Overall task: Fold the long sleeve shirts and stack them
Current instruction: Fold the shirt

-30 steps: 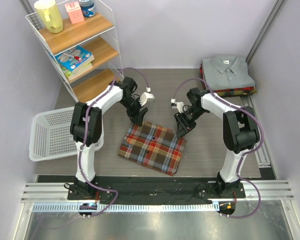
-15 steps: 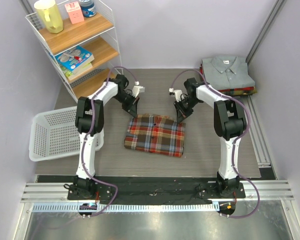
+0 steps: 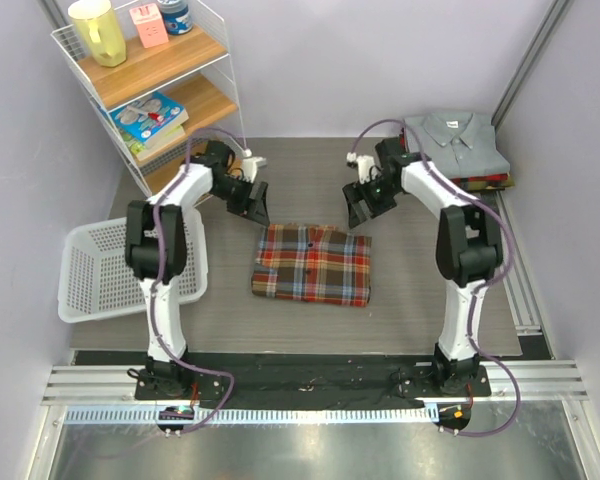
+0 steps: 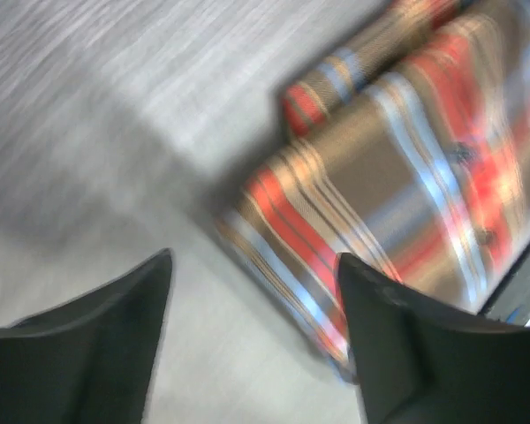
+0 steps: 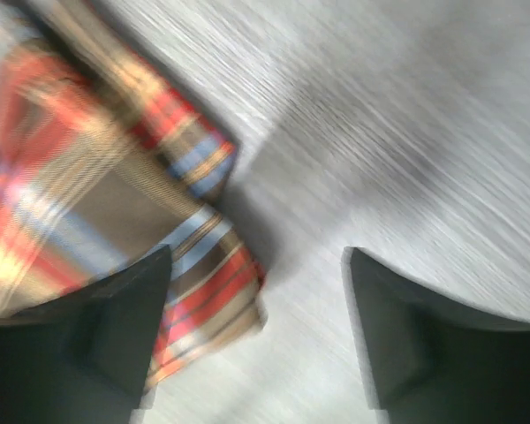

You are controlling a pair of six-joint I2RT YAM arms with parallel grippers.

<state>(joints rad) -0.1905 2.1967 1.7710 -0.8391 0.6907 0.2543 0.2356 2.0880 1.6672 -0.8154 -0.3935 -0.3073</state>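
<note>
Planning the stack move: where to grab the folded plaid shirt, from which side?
Pinch the folded red plaid flannel shirt at its two side edges: left fingers from its left, right fingers from its right. It lies flat as a layered rectangle, so holding both ends likely keeps the fold; one corner would probably unfold it.

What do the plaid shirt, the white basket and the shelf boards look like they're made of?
Plaid shirt: soft woven cloth, perhaps flannel, matte; it lies folded flat with limp edges.
White basket: probably moulded plastic; its walls are a regular grid of holes.
Shelf boards: wood or wood-look laminate, tan and smooth; which, I cannot tell.
</note>
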